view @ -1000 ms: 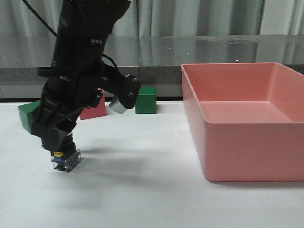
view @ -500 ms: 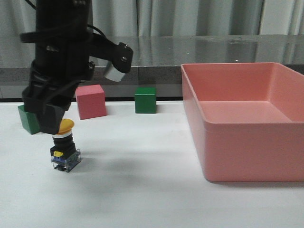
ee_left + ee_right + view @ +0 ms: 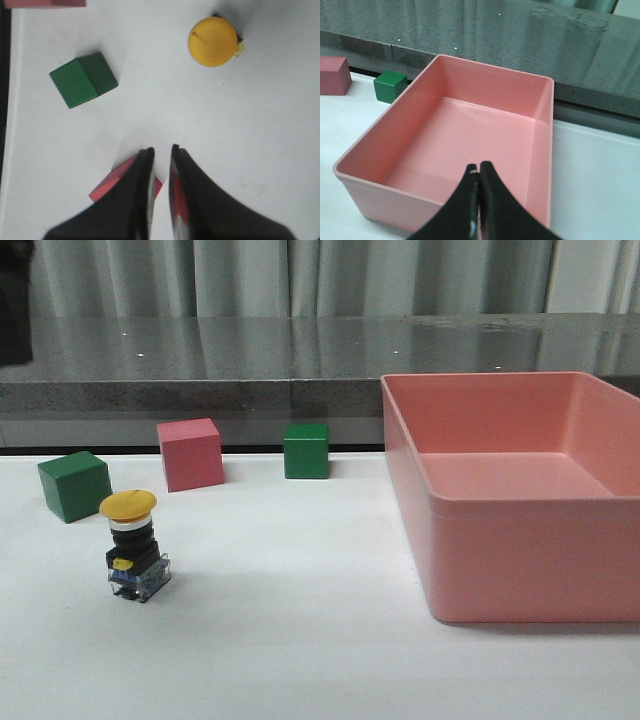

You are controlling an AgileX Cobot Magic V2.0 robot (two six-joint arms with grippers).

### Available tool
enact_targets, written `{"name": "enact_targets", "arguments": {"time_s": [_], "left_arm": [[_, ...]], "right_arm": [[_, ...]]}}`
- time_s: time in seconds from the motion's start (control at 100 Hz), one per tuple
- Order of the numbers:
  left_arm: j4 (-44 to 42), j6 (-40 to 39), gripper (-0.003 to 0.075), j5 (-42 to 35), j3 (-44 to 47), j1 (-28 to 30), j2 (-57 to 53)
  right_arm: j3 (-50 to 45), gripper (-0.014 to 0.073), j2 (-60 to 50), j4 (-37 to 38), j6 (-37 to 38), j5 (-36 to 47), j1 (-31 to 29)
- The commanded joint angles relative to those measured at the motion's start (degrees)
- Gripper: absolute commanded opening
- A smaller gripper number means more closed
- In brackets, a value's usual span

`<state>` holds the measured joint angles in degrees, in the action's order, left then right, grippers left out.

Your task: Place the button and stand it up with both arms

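Observation:
The button stands upright on the white table at the front left, yellow cap on top and clear base block down, with nothing touching it. From above, in the left wrist view, its yellow cap shows well ahead of my left gripper. That gripper hangs high over the table, open by a narrow gap and empty. My right gripper is shut on nothing, above the near wall of the pink bin. In the front view only a dark sliver at the top left corner shows of the arms.
A green cube, a pink cube and a second green cube stand in a row behind the button. The pink bin fills the right side. Below the left fingers lies a pink cube.
The left arm let go of the button, rose and withdrew up and to the left, almost out of the front view. The button stays standing in the same spot.

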<state>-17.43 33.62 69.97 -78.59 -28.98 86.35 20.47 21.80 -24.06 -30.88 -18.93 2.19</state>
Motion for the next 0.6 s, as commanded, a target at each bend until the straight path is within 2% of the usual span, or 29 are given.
{"name": "enact_targets", "arguments": {"time_s": [0.0,0.07,0.16,0.3,0.59], "left_arm": [[2.78,-5.5,-0.002,0.55,-1.23,2.96,-6.19],[4.8,-7.32,-0.002,-2.24,-1.01,5.35,-9.81],[7.46,-7.44,-0.002,-10.11,1.05,7.96,-15.72],[12.06,-7.44,-0.002,-20.32,9.01,10.7,-26.03],[18.38,-7.44,-0.002,-42.53,38.54,11.32,-48.11]], "right_arm": [[1.47,-0.0062,0.07,-0.94,-0.11,3.55,-0.07],[1.47,-0.0062,0.07,-0.94,-0.11,3.38,-0.07],[1.47,-0.0062,0.07,-0.94,-0.11,2.75,-0.07],[1.47,-0.0062,0.07,-0.94,-0.11,2.61,-0.07],[1.47,-0.0062,0.07,-0.94,-0.11,2.61,-0.07]]}}
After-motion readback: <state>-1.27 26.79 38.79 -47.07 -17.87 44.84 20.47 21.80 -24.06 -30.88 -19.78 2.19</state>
